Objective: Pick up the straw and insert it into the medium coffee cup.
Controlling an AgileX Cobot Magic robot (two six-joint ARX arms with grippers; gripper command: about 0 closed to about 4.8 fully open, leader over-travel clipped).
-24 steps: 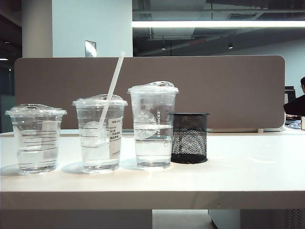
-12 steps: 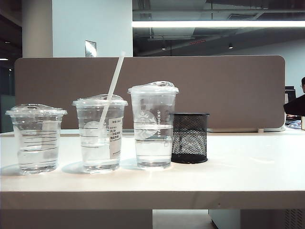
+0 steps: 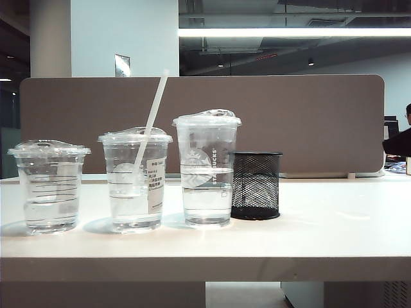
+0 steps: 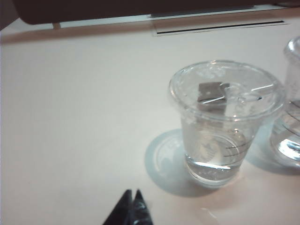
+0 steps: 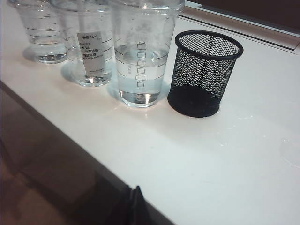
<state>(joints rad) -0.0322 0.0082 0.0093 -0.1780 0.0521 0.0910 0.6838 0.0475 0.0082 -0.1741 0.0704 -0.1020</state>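
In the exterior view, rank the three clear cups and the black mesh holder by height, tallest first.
1. Logo-printed cup
2. Medium coffee cup, with the straw standing in it
3. Shortest cup
4. Black mesh holder

All four stand in one row, so nearness hardly skews this.

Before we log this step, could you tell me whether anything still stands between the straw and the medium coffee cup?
Nothing visible does: the straw already leans through the lid of the medium coffee cup. The left gripper and right gripper are shut and away from both.

Straw [image 3: 151, 112] in medium coffee cup [image 3: 135, 183], between two other cups.
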